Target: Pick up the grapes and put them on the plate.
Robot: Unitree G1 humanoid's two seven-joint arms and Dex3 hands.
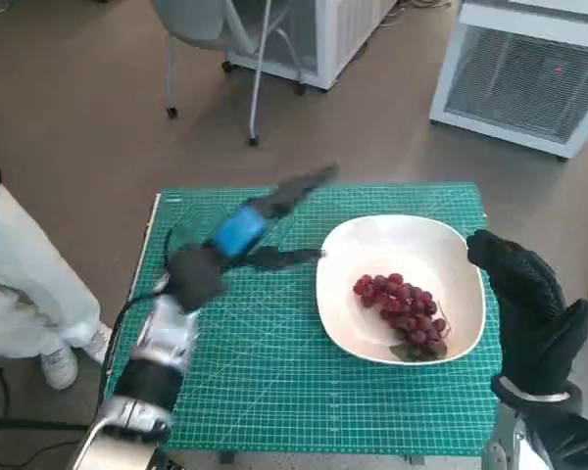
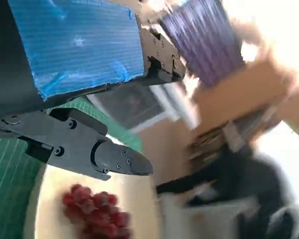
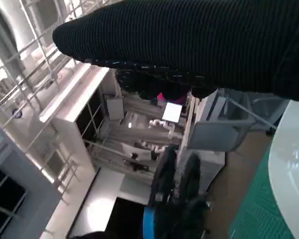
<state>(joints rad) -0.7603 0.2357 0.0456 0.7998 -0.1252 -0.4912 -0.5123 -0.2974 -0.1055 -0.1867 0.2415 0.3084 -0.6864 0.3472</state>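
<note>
- The red grapes point(image 1: 402, 305) already lie in the white plate point(image 1: 358, 250), toward its near right part, with a dark leaf or stem showing at the bunch's near end. The left wrist view shows the same bunch point(image 2: 97, 211) resting on the pale plate surface, with nothing holding it.
- The plate sits on the green cutting mat point(image 1: 274, 362) that covers the bench, on the right half of it.
- The left hand point(image 1: 240, 235) hovers over the mat just left of the plate. Its fingers point(image 1: 299, 191) are spread apart and hold nothing; one reaches toward the far side, and another points at the plate's left rim. It looks blurred, so I would guess it is in motion, though I cannot tell which way.
- The right hand point(image 1: 529, 299) is raised at the plate's right edge in its black glove. Nothing shows in it; the fingers look loosely together rather than closed on anything, but how far they are parted I cannot tell for sure. The right wrist view gives the glove point(image 3: 189, 45) as a dark band.
- As I judge it, the placing is done: the grapes are on the plate and free of both hands.
- What seems left is only for the hands to draw clear of the plate without knocking it.
- A person's pale trouser leg and shoe point(image 1: 59, 367) stand at the left of the bench.
</note>
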